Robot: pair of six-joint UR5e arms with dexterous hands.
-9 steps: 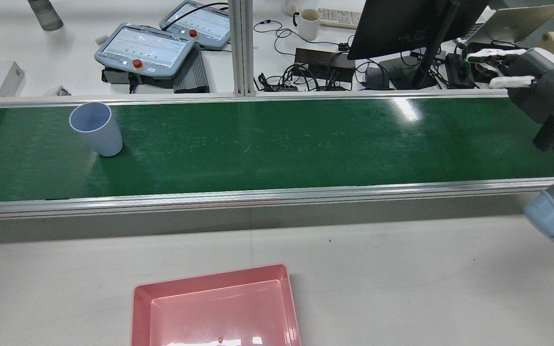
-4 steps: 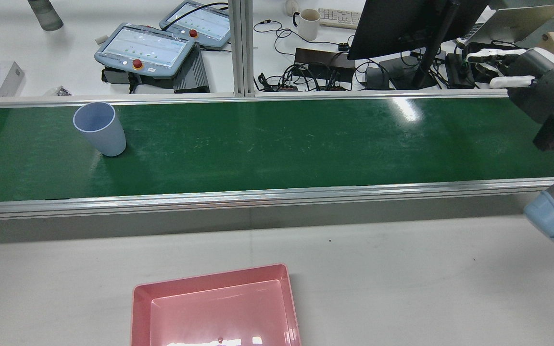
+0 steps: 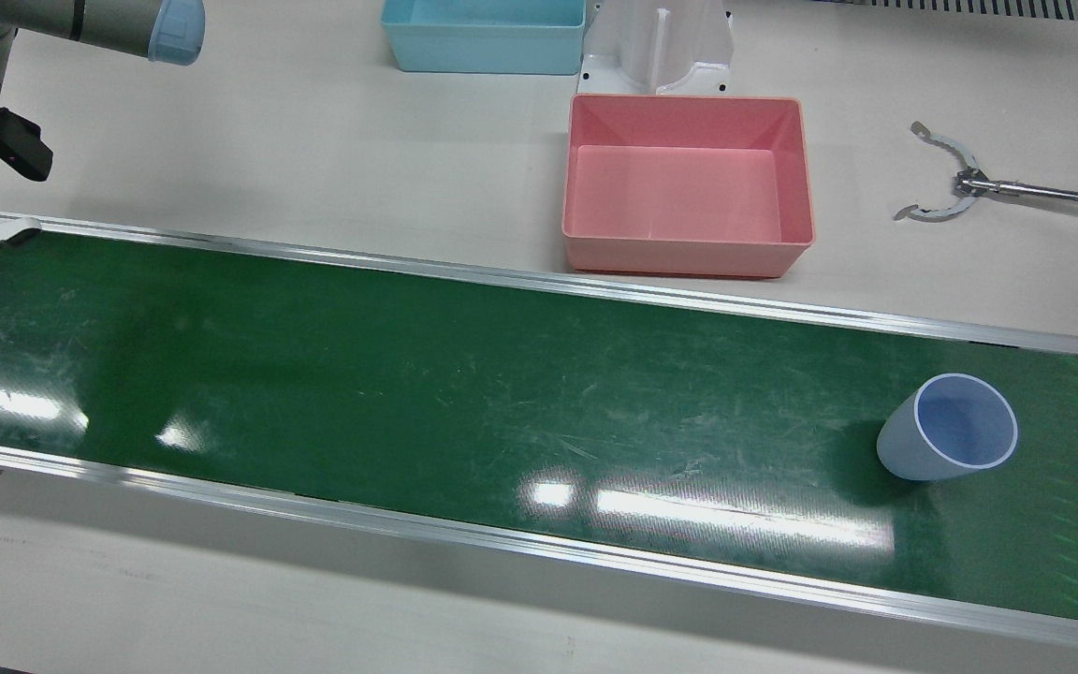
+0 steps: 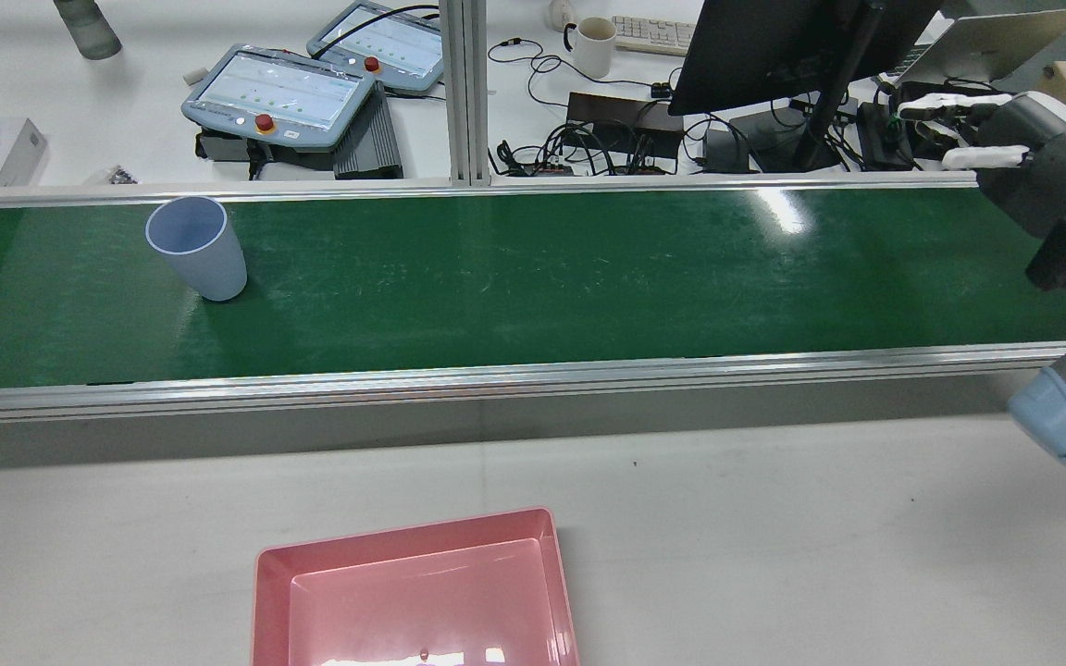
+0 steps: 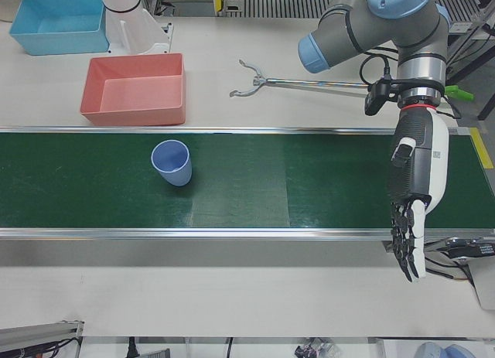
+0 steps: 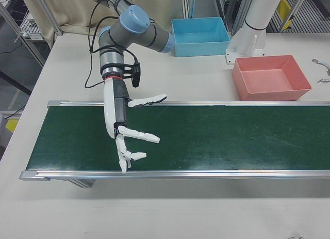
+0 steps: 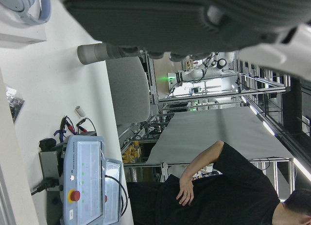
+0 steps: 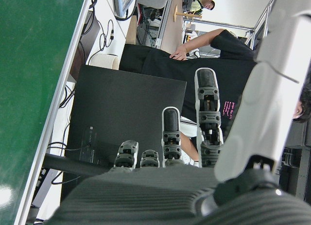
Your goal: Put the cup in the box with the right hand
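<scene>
— Where's the cup? 
— The cup stands upright on the green belt, well apart from the pink box on the surface.
— The robot hands? 
— Right robot hand and left robot hand hover over opposite belt ends, fingers spread, empty.

We read almost nothing. In the left hand view, small sideways lettering ran along the rim of the teach pendant; it looked like "UNIVERSAL ROBOTS", but it was tiny and we weren't sure. In the rear view the pendant screens showed rows of green dots, with any text too small to read. In the right hand view, a pink print sat on a person's black shirt, also too small to read. A small mark on the monitor back was illegible.
</scene>
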